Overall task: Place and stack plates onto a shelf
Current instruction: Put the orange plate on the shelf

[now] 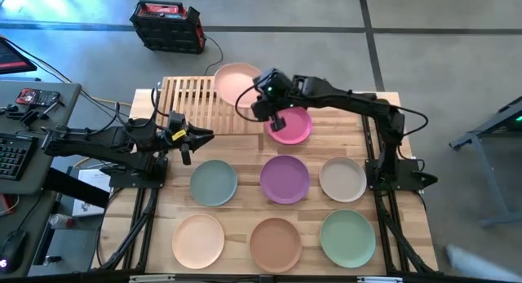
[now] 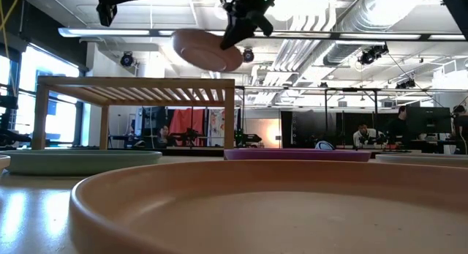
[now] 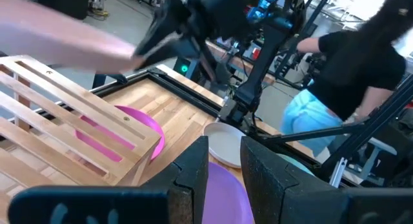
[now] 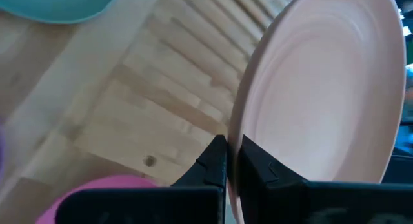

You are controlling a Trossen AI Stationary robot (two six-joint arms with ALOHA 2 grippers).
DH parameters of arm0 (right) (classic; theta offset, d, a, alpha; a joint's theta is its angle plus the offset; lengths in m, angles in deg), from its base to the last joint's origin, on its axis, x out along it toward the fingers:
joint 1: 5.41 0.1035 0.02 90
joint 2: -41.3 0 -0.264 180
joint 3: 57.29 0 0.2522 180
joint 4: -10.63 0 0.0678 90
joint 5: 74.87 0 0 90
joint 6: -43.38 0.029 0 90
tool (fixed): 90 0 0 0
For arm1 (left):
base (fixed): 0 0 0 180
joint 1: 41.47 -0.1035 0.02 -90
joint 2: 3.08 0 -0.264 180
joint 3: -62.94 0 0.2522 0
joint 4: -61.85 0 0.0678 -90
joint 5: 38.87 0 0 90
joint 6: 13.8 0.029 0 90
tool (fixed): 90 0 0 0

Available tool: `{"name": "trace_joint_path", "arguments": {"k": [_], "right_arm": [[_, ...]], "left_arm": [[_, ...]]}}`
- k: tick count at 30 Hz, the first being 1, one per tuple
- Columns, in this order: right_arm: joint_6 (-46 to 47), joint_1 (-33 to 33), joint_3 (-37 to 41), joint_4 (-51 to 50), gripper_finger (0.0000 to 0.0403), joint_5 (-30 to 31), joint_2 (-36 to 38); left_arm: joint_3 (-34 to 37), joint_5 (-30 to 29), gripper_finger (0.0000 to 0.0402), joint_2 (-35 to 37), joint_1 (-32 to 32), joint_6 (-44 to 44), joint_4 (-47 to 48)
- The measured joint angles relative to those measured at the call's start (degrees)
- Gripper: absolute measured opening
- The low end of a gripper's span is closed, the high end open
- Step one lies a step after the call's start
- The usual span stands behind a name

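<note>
The light-wood slatted shelf (image 1: 192,103) stands at the table's far left. My right gripper (image 1: 263,94) is shut on a pale peach plate (image 1: 236,82) in the air over the shelf's right end; the low view shows this plate (image 2: 207,49) tilted above the shelf top (image 2: 139,89). A magenta plate (image 1: 290,126) lies on the table beside the shelf's right end. Grey-teal (image 1: 214,183), purple (image 1: 285,179), cream (image 1: 342,179), peach (image 1: 198,240), brown (image 1: 276,244) and mint (image 1: 347,238) plates lie flat in two rows. My left gripper (image 1: 198,138) hovers narrowly open and empty at the shelf's near edge. My right gripper (image 4: 232,156) pinches the pale peach plate by its rim (image 4: 240,127) between the two fingers, one on the upper face and one on the underside. The fingers come from above and from the table's right. The plate is lifted clear and tilted over the shelf.
A person (image 3: 348,69) stands beyond the table's right side behind the right arm's base. A red-and-black case (image 1: 167,26) sits on the floor past the far edge. Most of the shelf's slatted top (image 1: 183,99) is bare.
</note>
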State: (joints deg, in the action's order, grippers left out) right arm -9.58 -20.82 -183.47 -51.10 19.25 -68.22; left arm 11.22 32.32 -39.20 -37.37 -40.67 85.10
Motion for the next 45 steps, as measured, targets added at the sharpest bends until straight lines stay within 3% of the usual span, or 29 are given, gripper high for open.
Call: {"name": "trace_joint_path", "arguments": {"k": [15, 35, 45], "right_arm": [[4.0, 2.1, 0.0, -2.0, 0.0000, 1.4, -4.5], [-0.3, 2.8, 0.0, -3.1, 0.0002, 0.2, -5.6], [-0.8, 3.1, 0.0, -3.2, 0.0060, 0.3, -5.8]], "left_arm": [[0.0, 0.0, 0.0078, 0.0, 0.0, 0.0, 0.9], [0.0, 0.0, 0.0078, 0.0, 0.0, 0.0, 1.3], [0.0, 0.0, 0.0078, 0.0, 0.0, 0.0, 1.4]]}}
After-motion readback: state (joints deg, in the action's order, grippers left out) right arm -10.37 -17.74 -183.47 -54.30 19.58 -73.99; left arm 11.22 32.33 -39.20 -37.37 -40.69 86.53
